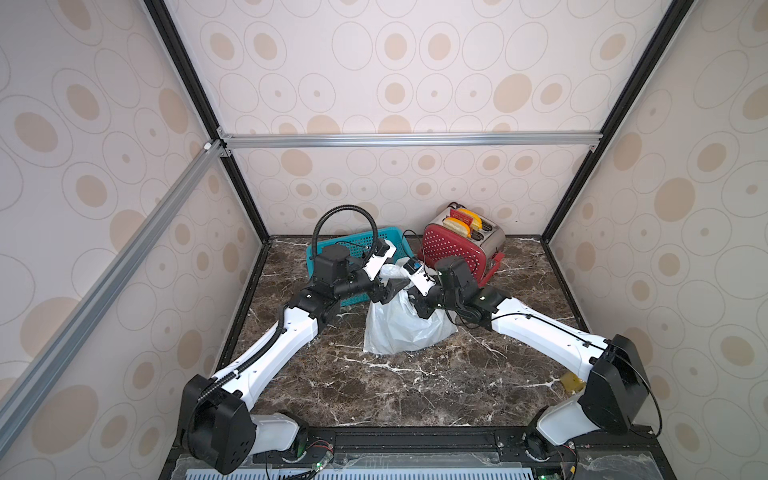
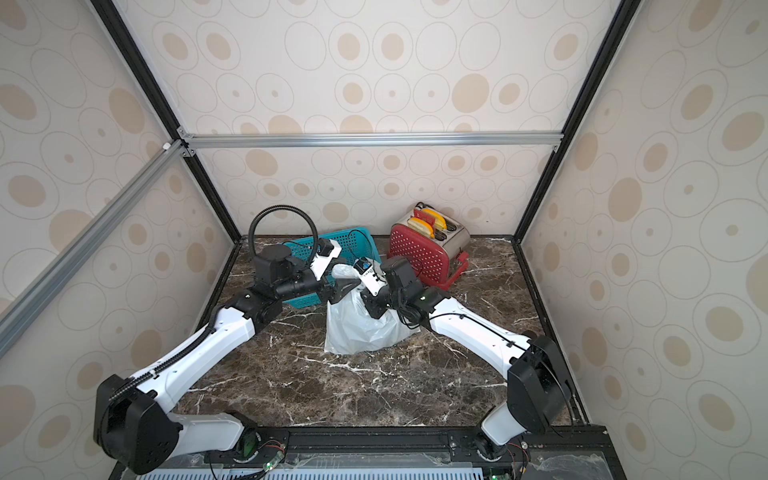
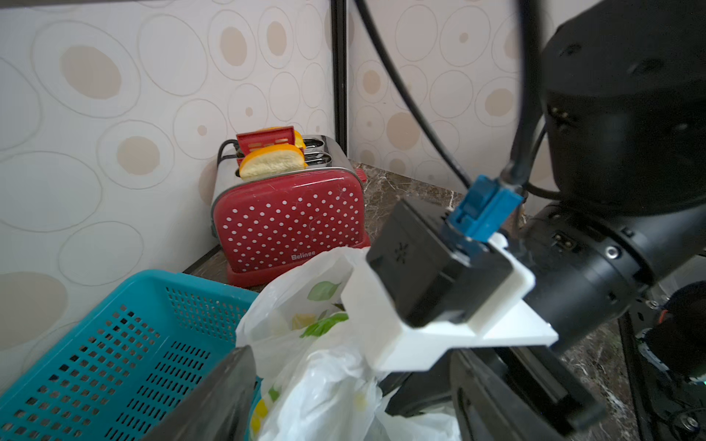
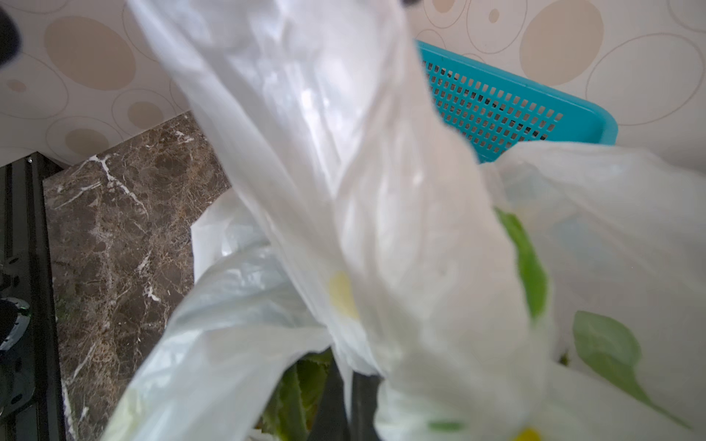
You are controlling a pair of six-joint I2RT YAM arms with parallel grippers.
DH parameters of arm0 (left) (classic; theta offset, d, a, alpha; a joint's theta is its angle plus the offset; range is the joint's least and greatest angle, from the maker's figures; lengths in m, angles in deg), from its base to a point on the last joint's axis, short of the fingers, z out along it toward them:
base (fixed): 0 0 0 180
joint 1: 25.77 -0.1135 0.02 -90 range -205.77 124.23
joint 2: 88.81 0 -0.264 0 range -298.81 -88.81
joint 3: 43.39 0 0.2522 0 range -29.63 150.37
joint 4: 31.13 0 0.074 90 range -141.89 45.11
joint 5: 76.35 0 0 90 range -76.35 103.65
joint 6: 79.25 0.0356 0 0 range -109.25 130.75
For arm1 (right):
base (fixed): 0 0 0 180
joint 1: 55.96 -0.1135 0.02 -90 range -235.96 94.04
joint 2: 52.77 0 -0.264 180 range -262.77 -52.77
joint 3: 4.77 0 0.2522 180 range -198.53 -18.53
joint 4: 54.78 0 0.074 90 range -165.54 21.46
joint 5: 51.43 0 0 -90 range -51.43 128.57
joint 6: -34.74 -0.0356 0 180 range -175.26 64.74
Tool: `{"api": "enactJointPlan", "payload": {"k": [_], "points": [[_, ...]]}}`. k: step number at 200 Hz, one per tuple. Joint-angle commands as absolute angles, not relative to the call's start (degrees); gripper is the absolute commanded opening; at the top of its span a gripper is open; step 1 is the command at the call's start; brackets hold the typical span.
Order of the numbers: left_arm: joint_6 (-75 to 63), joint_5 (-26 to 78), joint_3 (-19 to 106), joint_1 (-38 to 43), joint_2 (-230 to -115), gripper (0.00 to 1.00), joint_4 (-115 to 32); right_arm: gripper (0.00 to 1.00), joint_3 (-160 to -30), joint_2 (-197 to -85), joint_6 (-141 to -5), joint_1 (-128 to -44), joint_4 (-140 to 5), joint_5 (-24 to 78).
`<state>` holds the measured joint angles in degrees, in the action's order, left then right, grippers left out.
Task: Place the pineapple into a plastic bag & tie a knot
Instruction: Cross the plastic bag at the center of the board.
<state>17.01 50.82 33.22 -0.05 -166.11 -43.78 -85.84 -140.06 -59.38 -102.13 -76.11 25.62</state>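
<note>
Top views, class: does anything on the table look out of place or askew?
A small yellowish scrap lies alone at the table's edge beside the right arm's base; the toaster sits skewed to the back wall.

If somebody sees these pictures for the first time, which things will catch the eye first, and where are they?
First comes the white plastic bag, which stands in the middle of the dark marble table. Next is the red toaster with white dots at the back wall, right of centre, with bread slices in its slots. To its left, also at the back, is the teal mesh basket.
</note>
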Motion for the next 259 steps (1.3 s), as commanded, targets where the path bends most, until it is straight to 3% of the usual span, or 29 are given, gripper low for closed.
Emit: {"api": "enactJointPlan", "payload": {"k": [1,25,48,66,104,121,136,167,180,224,247,259], "points": [[20.3,53.1,36.7,-0.3,-169.4,0.71,-47.7,0.00,-82.9,-139.1,-61.5,-101.9,-70.3,24.5],[21.0,53.9,38.1,-0.3,-170.8,0.54,-49.6,0.00,-80.9,-138.9,-62.3,-101.9,-66.8,24.2],[22.7,53.5,38.6,-0.4,-170.9,0.59,-52.9,0.00,-79.2,-138.2,-62.9,-101.9,-63.5,24.7],[22.2,54.1,38.2,-0.4,-171.1,0.55,-53.0,0.00,-78.9,-138.4,-62.8,-101.9,-62.4,23.7],[20.2,56.6,38.9,-0.4,-172.1,0.11,-51.8,0.00,-78.6,-139.1,-62.5,-101.9,-62.1,22.8],[20.2,57.1,38.7,-0.4,-171.5,0.00,-51.2,0.04,-78.4,-138.2,-61.4,-101.9,-64.6,22.5],[20.4,57.3,38.4,-0.4,-170.8,0.00,-50.9,0.14,-78.0,-136.6,-60.1,-101.9,-67.5,22.1],[19.5,57.4,36.6,-0.3,-169.7,0.00,-47.6,0.48,-79.2,-132.9,-57.9,-101.7,-76.0,19.4],[19.4,57.1,35.6,-0.3,-169.2,0.00,-45.7,0.55,-81.0,-130.7,-57.0,-101.6,-81.3,17.0],[20.6,57.0,32.5,-0.3,-168.2,0.00,-40.1,0.63,-90.6,-123.7,-57.3,-101.1,-100.7,10.8],[21.3,57.6,31.8,-0.3,-168.0,0.00,-37.8,0.63,-95.3,-122.1,-66.0,-100.8,-105.3,15.9],[22.0,57.8,31.5,-0.1,-167.8,0.00,-36.9,0.56,-98.4,-122.6,-74.0,-100.2,-107.6,21.8]]}}
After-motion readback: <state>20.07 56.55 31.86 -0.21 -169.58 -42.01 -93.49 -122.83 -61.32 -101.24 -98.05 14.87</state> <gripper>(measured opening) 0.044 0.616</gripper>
